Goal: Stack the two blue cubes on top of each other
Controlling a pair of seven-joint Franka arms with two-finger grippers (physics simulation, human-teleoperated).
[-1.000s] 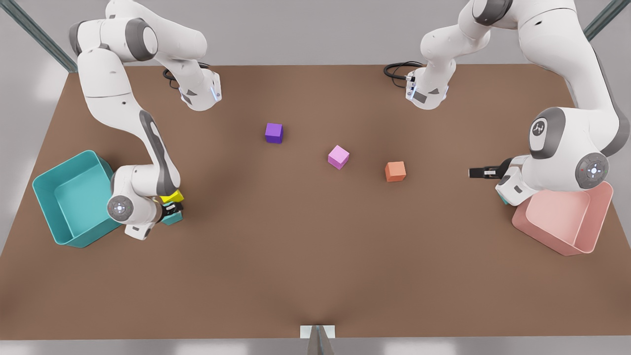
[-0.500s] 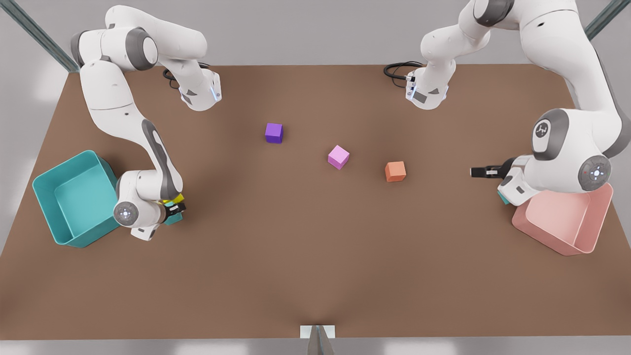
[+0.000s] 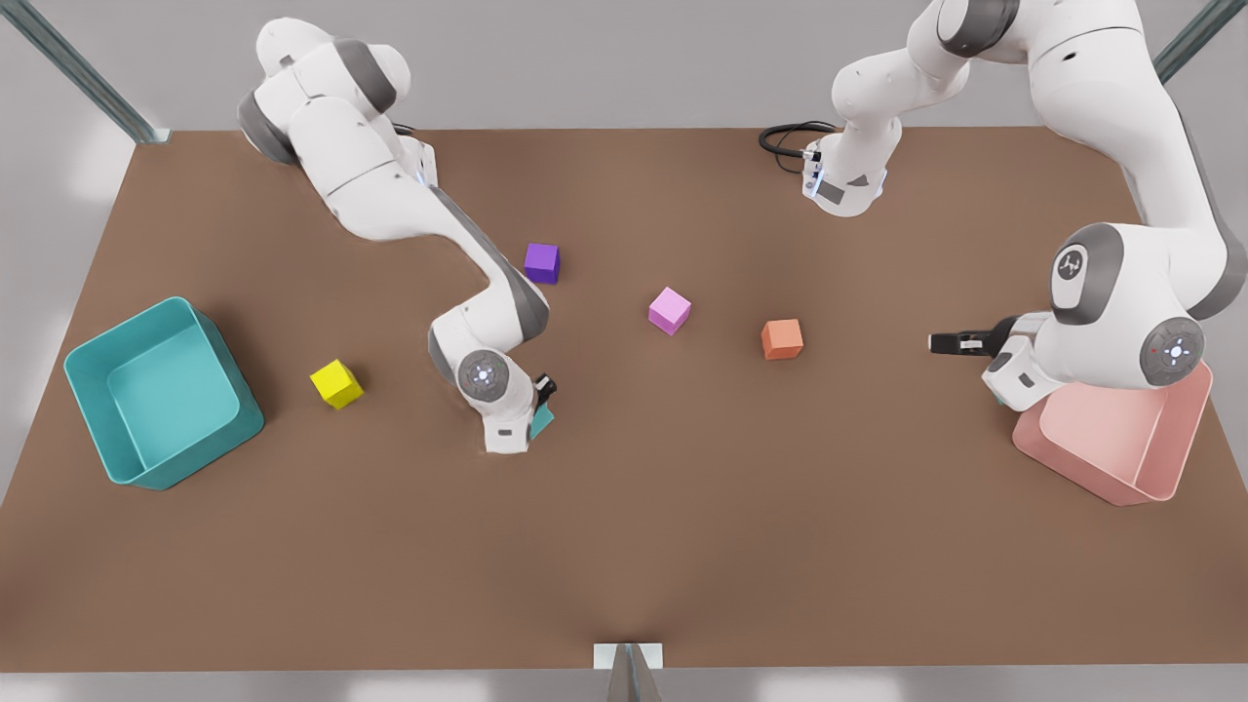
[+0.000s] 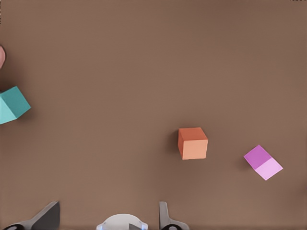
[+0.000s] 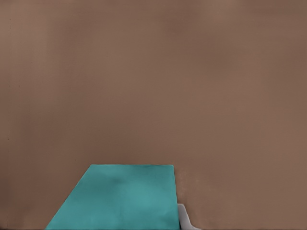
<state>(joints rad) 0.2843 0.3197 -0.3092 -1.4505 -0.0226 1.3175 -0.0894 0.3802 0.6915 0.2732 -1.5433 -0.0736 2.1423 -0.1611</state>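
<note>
teal cube point(image 5: 117, 197) gripped in right hand point(image 3: 542, 402) over table point(image 3: 624, 546).

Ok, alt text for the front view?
The right gripper grips a teal cube near the table centre; the left gripper waits open beside the pink bin. Yellow cube, purple cube, pink cube and orange cube lie scattered; a teal bin sits at the front view's left.

Three cubes point(image 3: 670, 310) lie mid-table point(image 3: 624, 546), between bins point(image 3: 156, 390) at either end
</note>
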